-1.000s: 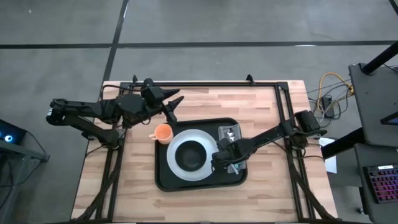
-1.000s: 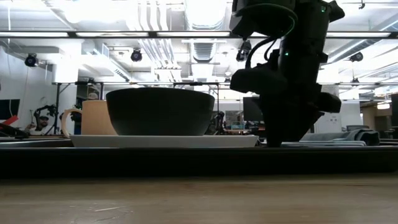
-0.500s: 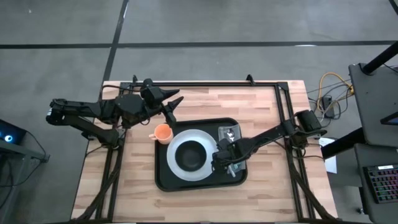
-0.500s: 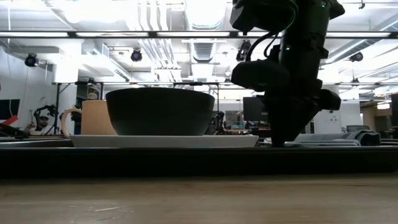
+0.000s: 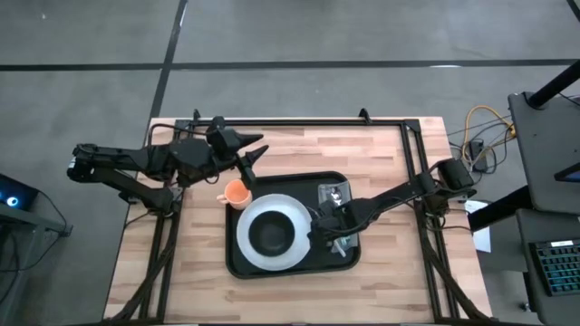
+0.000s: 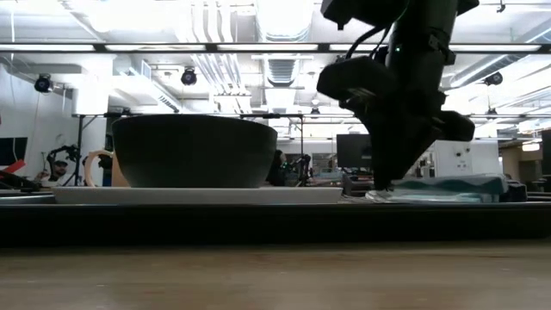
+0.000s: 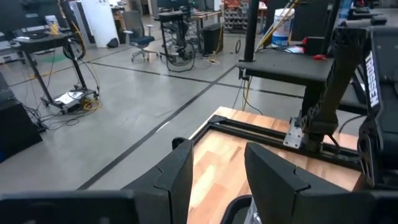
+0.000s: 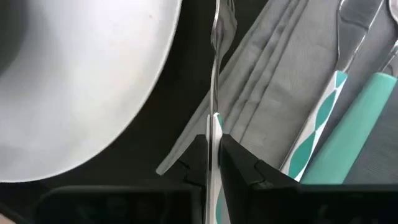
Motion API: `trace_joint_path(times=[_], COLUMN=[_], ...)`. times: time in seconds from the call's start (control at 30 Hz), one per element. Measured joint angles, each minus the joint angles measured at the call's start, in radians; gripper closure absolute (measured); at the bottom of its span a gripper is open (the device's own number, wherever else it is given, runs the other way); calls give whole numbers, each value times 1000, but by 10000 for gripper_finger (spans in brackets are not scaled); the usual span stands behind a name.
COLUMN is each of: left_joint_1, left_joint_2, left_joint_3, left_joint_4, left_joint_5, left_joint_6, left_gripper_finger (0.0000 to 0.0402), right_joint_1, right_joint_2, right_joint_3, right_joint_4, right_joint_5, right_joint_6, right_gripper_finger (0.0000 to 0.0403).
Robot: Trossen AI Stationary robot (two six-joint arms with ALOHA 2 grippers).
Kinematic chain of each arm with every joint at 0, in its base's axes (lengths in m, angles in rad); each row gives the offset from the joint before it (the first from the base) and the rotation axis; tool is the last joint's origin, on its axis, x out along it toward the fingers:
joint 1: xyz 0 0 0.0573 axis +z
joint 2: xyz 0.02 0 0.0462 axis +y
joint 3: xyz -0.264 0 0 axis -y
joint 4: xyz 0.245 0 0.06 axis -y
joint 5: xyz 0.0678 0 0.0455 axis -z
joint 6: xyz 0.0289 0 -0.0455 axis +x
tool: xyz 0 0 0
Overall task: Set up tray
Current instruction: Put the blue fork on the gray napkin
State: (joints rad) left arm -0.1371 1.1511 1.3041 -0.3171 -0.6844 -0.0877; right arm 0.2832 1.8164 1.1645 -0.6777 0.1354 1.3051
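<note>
Tray (image 5: 237, 263) lies at the table's middle, directly beneath the right gripper (image 5: 328, 234), whose fingers pinch a fork (image 8: 215, 74) by its handle between the white plate (image 5: 265, 234) and the grey napkin (image 5: 343, 243). Fork's long axis slants across the napkin's edge. Left gripper (image 5: 255, 154) waits far-left, part open, empty.

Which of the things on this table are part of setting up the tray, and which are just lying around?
Part of the job:
tray
white plate carrying the dark bowl
grey napkin
fork, pinched by the right gripper
teal-handled cutlery
orange mug

Just lying about:
cables past the table's edge
</note>
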Motion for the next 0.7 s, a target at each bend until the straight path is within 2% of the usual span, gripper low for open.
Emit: trace_joint_path(times=[0.1,0.23,0.4,0.57,0.7], left_joint_1=[0,0,0,0,0], left_joint_2=[0,0,-2,-2,-2], left_joint_3=[0,0,0,0,0], left_joint_4=[-4,-5,-5,-8,-9], left_joint_5=[2,2,2,2,2], left_joint_6=[0,0,0,0,0], left_gripper_finger=[275,275,275,275,275], right_joint_1=[0,0,4,8,18], right_joint_2=[-9,-10,-36,-127,-254], right_joint_3=[0,-21,-81,-142,-222], right_joint_4=[1,17,170,204,237], right_joint_5=[3,11,15,32,103], right_joint_6=[14,148,226,248,250], right_gripper_finger=[386,388,391,391,392])
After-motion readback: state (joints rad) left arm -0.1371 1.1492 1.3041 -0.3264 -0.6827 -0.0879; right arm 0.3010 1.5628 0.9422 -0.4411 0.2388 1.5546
